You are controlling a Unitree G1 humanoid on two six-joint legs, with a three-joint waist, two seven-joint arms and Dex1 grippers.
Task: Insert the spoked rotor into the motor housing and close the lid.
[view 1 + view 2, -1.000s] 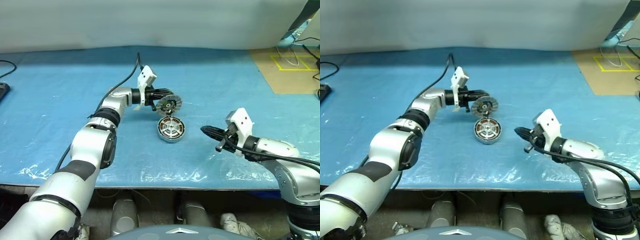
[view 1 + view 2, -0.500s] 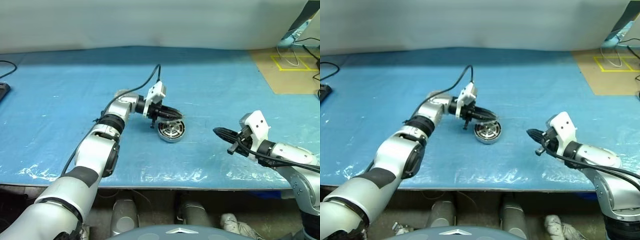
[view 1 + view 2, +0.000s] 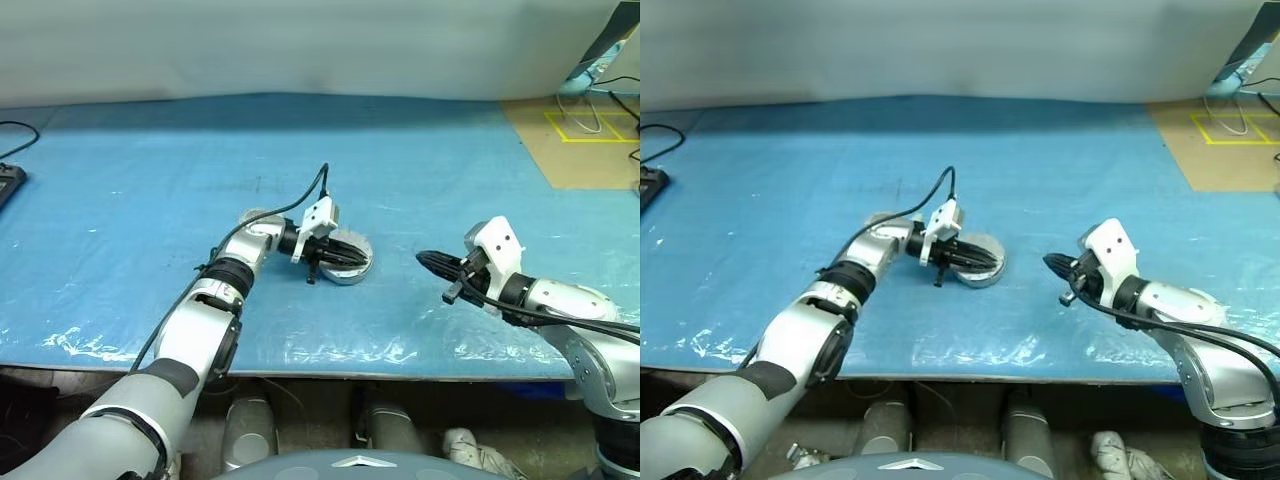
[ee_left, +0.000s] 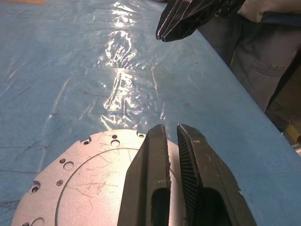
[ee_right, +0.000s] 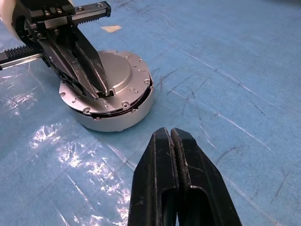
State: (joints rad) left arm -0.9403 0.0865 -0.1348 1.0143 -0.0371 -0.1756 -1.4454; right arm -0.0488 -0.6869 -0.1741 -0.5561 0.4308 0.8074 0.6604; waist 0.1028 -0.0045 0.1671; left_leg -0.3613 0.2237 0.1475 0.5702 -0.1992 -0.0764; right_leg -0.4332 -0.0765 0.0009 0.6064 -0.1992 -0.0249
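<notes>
The motor housing [image 5: 117, 120], a short silver can, stands on the blue table with the lid [image 5: 110, 70] lying flat on top, smooth grey face up. My left gripper [image 5: 106, 92] lies low across the lid. It is shut, fingertips touching the lid's top face and nothing visible between them. From the head camera the left gripper [image 3: 360, 262] covers most of the housing [image 3: 348, 277]. My right gripper [image 3: 422, 260] hovers to the right of the housing, apart from it, shut and empty, pointing at it. The spoked rotor is hidden.
Blue plastic sheeting [image 3: 150, 200] covers the table, and its front edge [image 3: 300, 360] runs close to me. A brown board with yellow tape [image 3: 580, 130] lies at the back right. A black cable and device [image 3: 8, 180] sit at the far left edge.
My left gripper has come down and toward me, turning the lid from upright to flat and setting it on the housing. The right gripper has stayed about where it was.
</notes>
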